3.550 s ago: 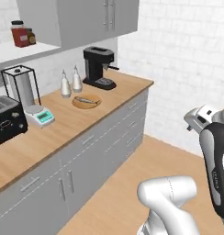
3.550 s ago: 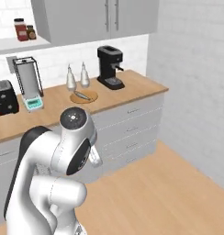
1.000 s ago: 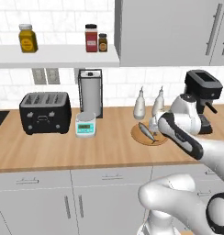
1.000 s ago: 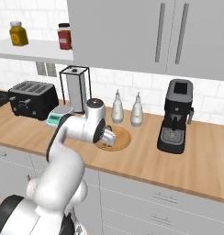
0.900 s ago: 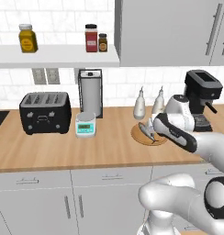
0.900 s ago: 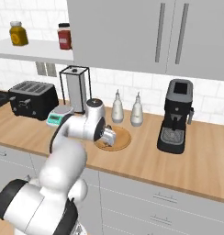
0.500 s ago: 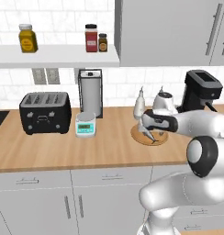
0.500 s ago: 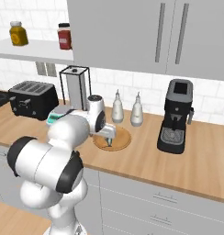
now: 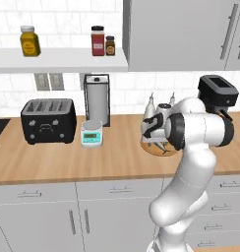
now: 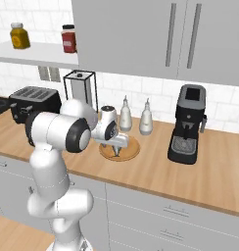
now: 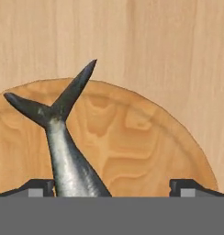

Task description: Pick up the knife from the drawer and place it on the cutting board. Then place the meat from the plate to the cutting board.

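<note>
The meat is a silver-grey fish [image 11: 63, 142] lying on the plate, a round light-tan wooden disc [image 11: 141, 133] on the counter. My gripper [image 11: 116, 188] points straight down just above the plate [image 9: 166, 150] [image 10: 131, 149], open. Its fingertips [image 11: 40, 187] stand wide apart on either side of the fish's body, which lies nearer the left tip, not touching it. The forked tail points away from the hand. From the base, the gripper [image 9: 154, 140] [image 10: 116, 146] hangs over the plate's near-left part. The knife and the cutting board are out of view. The drawer fronts under the counter are shut.
Two grey bottles [image 10: 125, 119] stand just behind the plate, and a black coffee machine [image 10: 187, 125] to its right. To the left are a paper-towel holder [image 9: 96, 101], a small scale [image 9: 91, 134] and a black toaster [image 9: 47, 120]. Jars sit on the shelf [image 9: 58, 58].
The base drove up to face this counter. In the last second the arm folded in, and the hand turned downward and lowered over the plate, jaws staying open.
</note>
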